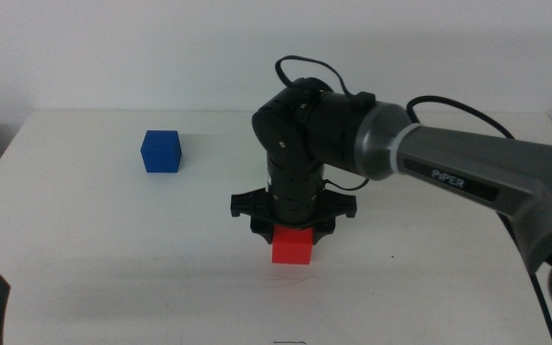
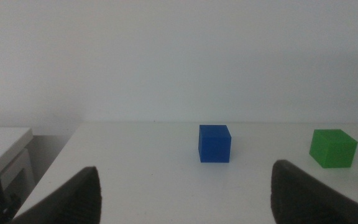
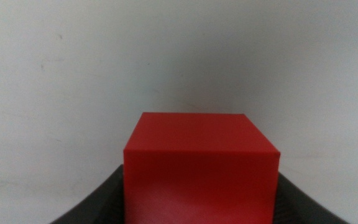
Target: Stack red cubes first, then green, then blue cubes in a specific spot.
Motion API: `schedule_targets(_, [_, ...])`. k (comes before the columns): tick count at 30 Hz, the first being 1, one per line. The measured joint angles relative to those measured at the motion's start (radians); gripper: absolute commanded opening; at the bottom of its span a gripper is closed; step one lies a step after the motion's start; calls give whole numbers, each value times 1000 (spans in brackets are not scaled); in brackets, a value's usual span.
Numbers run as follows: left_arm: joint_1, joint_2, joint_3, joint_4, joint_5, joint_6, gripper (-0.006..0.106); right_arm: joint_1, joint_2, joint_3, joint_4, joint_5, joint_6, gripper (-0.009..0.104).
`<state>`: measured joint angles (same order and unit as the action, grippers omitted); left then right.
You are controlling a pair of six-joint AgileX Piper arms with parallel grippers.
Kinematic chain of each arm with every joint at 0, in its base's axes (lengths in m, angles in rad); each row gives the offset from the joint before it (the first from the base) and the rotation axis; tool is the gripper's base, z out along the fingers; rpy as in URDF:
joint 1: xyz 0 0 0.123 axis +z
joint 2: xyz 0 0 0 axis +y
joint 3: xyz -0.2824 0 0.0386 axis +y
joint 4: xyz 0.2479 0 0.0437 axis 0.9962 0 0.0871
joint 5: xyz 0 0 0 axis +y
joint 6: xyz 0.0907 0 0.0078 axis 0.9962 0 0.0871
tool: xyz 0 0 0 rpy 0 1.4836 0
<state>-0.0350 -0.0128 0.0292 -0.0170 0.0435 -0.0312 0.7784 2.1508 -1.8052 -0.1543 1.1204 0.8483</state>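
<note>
The small matte green cube (image 2: 333, 149) is hidden behind the right arm in the middle view. The small matte red cube (image 3: 199, 168) is cut off at the right wrist view's edge.

Illumination is soft, dim and uneven in the right wrist view but fairly even in the other two, washing the white table (image 1: 113, 268) and the wall behind it to nearly the same tone, with only a faint shadow beside the blue cube (image 1: 161, 150) at upper left of the middle view. The wrist views are softer and slightly grainy. The red cube (image 3: 199, 167) fills the lower centre, its edges mildly blurred and its dark surround unfocused.
</note>
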Motion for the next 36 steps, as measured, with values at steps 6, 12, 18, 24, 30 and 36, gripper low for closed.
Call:
schedule_targets(6, [0, 0, 0, 0, 0, 0, 94, 2, 31, -15, 11, 18, 0, -1])
schedule_targets(12, [0, 0, 0, 0, 0, 0, 94, 2, 46, -15, 11, 17, 0, -1])
schedule_targets(18, [0, 0, 0, 0, 0, 0, 94, 2, 59, -16, 6, 17, -24, 4])
schedule_targets(24, [0, 0, 0, 0, 0, 0, 94, 2, 65, -24, 5, 19, -30, 62])
schedule_targets(30, [0, 0, 0, 0, 0, 0, 94, 2, 77, -24, 7, 0, -30, 93])
schedule_targets(36, [0, 0, 0, 0, 0, 0, 94, 17, 28, -36, -19, 65, -30, 94])
